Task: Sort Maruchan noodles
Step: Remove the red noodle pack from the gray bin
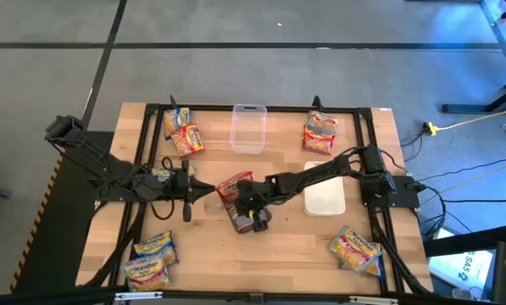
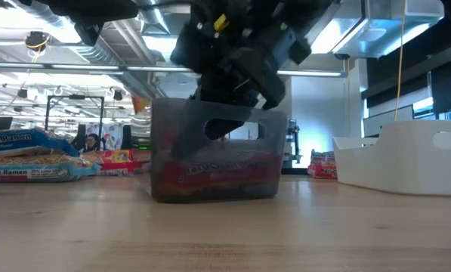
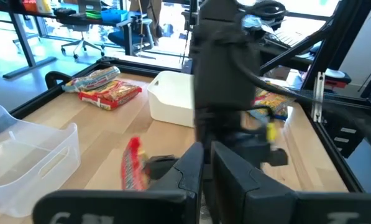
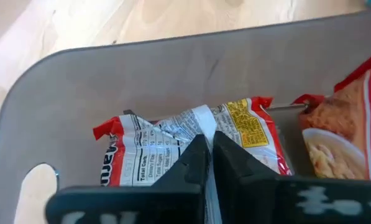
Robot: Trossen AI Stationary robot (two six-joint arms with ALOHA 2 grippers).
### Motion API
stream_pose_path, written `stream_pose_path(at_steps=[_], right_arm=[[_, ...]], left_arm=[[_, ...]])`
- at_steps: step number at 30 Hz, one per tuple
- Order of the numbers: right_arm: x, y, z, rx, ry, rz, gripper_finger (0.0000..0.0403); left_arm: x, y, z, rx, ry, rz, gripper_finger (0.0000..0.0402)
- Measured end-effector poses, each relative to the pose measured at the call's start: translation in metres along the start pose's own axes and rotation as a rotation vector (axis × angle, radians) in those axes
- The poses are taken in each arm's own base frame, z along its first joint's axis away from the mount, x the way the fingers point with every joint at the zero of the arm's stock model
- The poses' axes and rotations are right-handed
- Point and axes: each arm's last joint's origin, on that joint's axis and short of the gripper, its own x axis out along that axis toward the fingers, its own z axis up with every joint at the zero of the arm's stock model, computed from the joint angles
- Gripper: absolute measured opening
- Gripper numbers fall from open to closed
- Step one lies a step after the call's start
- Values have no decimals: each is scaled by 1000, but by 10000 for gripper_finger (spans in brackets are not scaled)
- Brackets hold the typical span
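A wooden table (image 1: 278,246) with a black frame fills the middle of the high view. A white tub (image 1: 325,200) is seen right of centre, with a clear tub (image 1: 247,129) at the upper middle. A grey bin (image 2: 214,151) stands at the centre of the low view, with a red packet (image 4: 191,140) lying inside it. The right gripper (image 4: 205,155) is lowered into this bin, its fingers pressed together on the crinkled edge of that packet; a second red packet (image 4: 347,143) is seen at the right of the right wrist view. The left gripper (image 1: 187,188) is held left of centre, its fingers drawn together with nothing seen between them. Other noodle packets are found in pairs: upper left (image 1: 183,131), upper right (image 1: 320,133), lower left (image 1: 151,261) and lower right (image 1: 357,250).
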Motion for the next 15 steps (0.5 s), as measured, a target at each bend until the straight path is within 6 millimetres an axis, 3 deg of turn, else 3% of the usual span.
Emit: stream_pose_path(at_steps=[6,15], right_arm=[[-15,19,16,-151,-11,-200,0],[-27,3,14,-94,15,-213,0]], left_arm=[[0,0,0,0,0,0,27],[0,0,0,0,1,0,27]])
